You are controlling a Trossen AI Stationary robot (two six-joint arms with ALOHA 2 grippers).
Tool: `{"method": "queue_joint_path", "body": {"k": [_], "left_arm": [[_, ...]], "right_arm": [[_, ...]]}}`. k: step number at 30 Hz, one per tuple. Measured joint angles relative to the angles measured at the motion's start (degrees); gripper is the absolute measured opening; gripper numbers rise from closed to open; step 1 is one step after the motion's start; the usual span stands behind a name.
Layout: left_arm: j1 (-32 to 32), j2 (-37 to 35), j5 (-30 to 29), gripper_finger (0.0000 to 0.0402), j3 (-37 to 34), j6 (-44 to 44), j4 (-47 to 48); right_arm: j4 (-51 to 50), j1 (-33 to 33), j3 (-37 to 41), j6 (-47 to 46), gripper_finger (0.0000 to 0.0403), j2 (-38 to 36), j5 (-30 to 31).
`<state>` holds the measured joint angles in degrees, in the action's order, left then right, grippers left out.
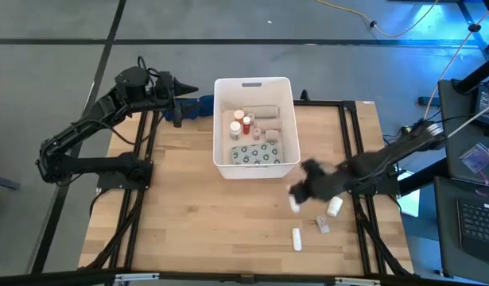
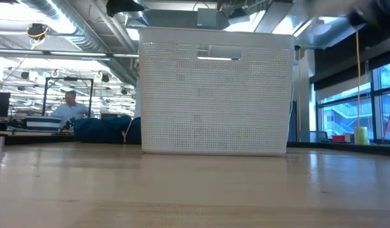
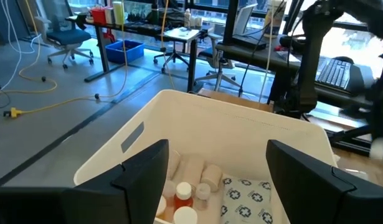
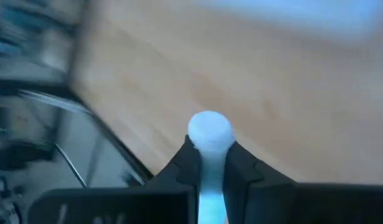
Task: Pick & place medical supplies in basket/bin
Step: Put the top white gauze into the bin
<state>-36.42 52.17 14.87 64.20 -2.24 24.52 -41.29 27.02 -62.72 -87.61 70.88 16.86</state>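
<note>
While the white tube (image 4: 209, 155) sat pinched between the closed fingers of the right gripper (image 1: 296, 195), near and to the right of the white basket (image 1: 284, 89), the grip looked meant for carrying it up over the tall rim. Inside the basket lay orange and white pill bottles (image 1: 241, 123), beige rolls (image 1: 262, 112) and a patterned pack (image 1: 255, 153), while another white tube (image 1: 296, 238), a white bottle (image 1: 334, 207) and a small grey item (image 1: 323, 225) waited on the wooden table (image 1: 188, 222) nearer the front. The left gripper (image 3: 216, 180) hung open by the basket's far left corner, clear of the right arm's likely path.
</note>
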Motion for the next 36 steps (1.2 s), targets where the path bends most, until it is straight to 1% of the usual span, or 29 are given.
{"method": "queue_joint_path", "body": {"k": [2, 4, 6, 7, 9, 11, 15, 17, 18, 21, 25, 28, 32, 36], "left_arm": [[0.0, 0.0, 0.0, 0.0261, 0.0, 0.0, 0.1], [0.0, 0.0, -0.1, 0.026, 0.0, 0.0, 0.0], [0.0, 0.0, -0.3, 0.026, 0.0, 0.0, -0.4], [0.0, 0.0, -0.3, 0.026, 0.0, 0.0, -0.5], [0.0, 0.0, -0.3, 0.0262, 0.0, 0.0, -0.6], [0.0, 0.0, -0.3, 0.0262, 0.0, 0.0, -0.5], [0.0, 0.0, -0.3, 0.0261, 0.0, 0.0, -0.4], [0.0, 0.0, -0.3, 0.026, 0.0, -0.1, -0.4], [0.0, 0.0, -0.3, 0.026, 0.0, -0.1, -0.4], [0.0, 0.0, -0.3, 0.0262, 0.0, -0.6, -0.4], [0.0, 0.0, -0.3, 0.0262, 0.0, -1.5, -0.4], [0.0, 0.0, -0.3, 0.026, 0.0, -1.5, -0.3], [0.0, 0.0, -0.3, 0.0261, 0.0, -1.5, -0.3], [0.0, 0.0, -0.3, 0.0262, 0.0, -1.5, -0.3]], "right_arm": [[-0.8, -1.1, -5.0, 9.6, 0.0037, -2.5, 7.5], [-0.9, -3.3, -9.9, 22.0, 0.0038, -4.3, 14.2], [-0.8, -7.2, -14.8, 34.5, 0.0037, -5.1, 18.2], [-0.8, -10.1, -17.2, 41.1, 0.0036, -5.2, 18.3], [-0.7, -16.3, -21.6, 53.2, 0.0034, -4.3, 15.7], [-0.3, -23.3, -25.4, 62.9, 0.0034, -2.2, 10.2], [-1.4, -36.0, -31.9, 77.6, 0.0034, 5.2, -2.8], [-3.0, -41.0, -34.9, 84.5, 0.0034, 9.8, -7.5], [-4.5, -43.1, -36.3, 88.3, 0.0034, 12.2, -8.7], [-9.5, -48.3, -40.0, 99.3, 0.0034, 19.5, -9.2], [-12.7, -53.4, -43.4, 109.1, 0.0034, 28.6, -9.6], [-13.8, -55.6, -44.9, 114.5, 0.0034, 34.4, -10.3], [-14.6, -57.2, -45.1, 121.1, 0.0034, 40.6, -10.5], [-14.6, -57.8, -45.1, 124.1, 0.004, 45.1, -10.5]]}}
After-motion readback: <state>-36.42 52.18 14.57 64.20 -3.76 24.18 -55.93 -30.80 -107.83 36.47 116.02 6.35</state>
